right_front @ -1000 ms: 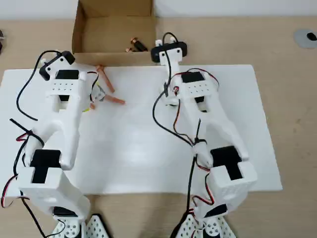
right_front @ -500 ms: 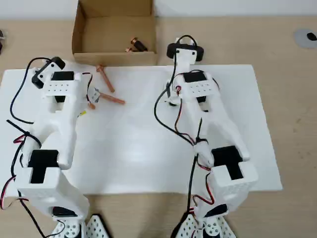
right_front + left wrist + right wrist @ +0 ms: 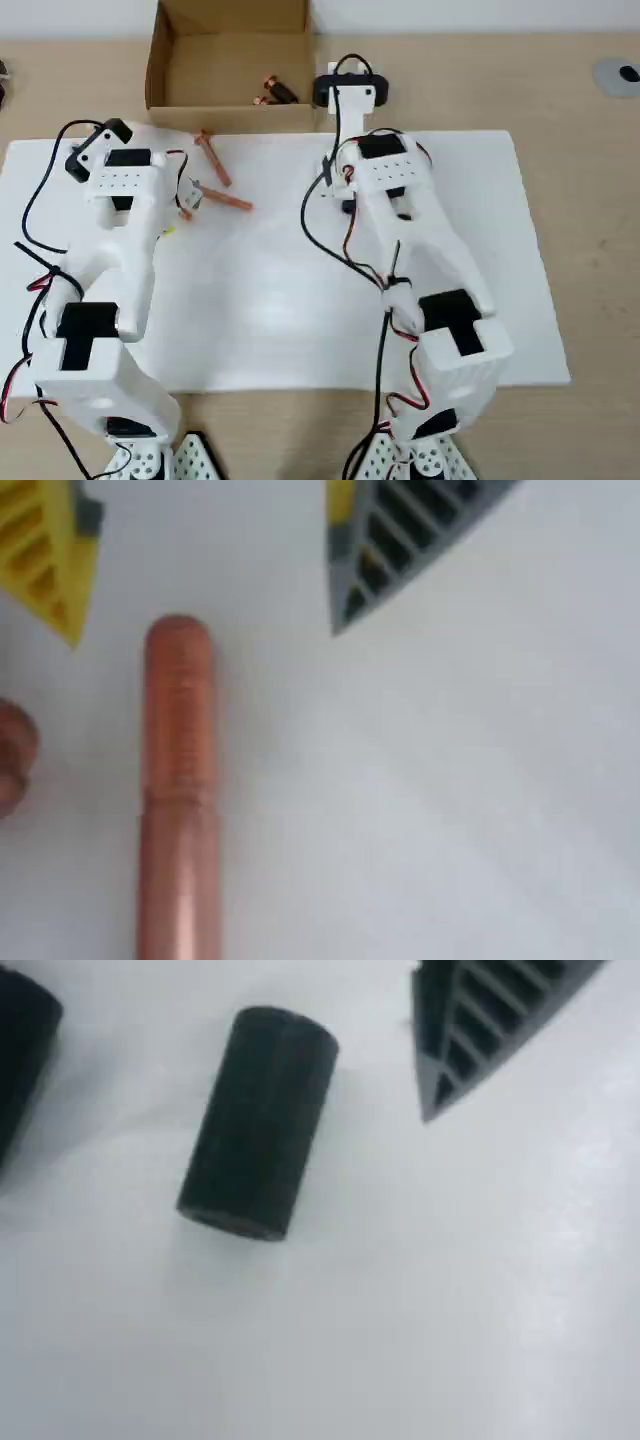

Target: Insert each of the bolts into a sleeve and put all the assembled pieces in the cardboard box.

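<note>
Bolt (image 3: 180, 780): coppery, likely rigid, light, smooth, apt to roll; lies on white sheet (image 3: 450, 830), tip at gap between spread left fingers (image 3: 400, 540); grasp mid-shank. Sleeve (image 3: 260, 1120): black, stiff-looking, beside right fingers (image 3: 480, 1020), also apart.

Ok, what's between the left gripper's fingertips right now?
The threaded end of a copper bolt, lying on the white mat, nearer the left gripper's yellow finger; the left wrist view shows it.

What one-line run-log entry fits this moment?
left gripper open over copper bolt on white mat | right gripper open near black sleeve | cardboard box holds assembled pieces
</note>
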Controlling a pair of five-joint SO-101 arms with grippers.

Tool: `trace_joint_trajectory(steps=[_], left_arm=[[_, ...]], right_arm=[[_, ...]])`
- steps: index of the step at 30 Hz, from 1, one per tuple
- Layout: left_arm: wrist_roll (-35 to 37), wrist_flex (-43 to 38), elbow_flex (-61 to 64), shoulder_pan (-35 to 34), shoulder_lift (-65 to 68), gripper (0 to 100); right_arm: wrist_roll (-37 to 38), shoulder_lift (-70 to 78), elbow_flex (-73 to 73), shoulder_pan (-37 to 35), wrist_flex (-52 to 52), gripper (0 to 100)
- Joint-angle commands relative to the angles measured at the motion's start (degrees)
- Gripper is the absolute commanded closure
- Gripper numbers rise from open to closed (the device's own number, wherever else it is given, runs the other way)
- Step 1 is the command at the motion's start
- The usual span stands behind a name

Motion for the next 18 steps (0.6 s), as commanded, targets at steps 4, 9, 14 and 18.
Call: trace_joint_trajectory(steps=[4, 9, 14, 18], left_arm=[[0.35, -1.67, 0.00, 1.32, -3.21, 82], [-0.97, -1.93, 0.35, 2.20, -3.21, 82], [-1.14, -1.76, 0.44, 1.76, -3.21, 82], [-1.14, -1.76, 0.44, 1.85, -3.21, 82]], right_arm=[[0.70, -0.13, -2.86, 1.10, -0.09, 75.8], [0.44, 2.24, -2.15, 3.91, -2.55, 75.9], [-0.70, 4.35, -3.12, 4.62, -2.37, 79.0], [1.41, 4.44, -3.38, 4.00, -2.73, 82.0]])
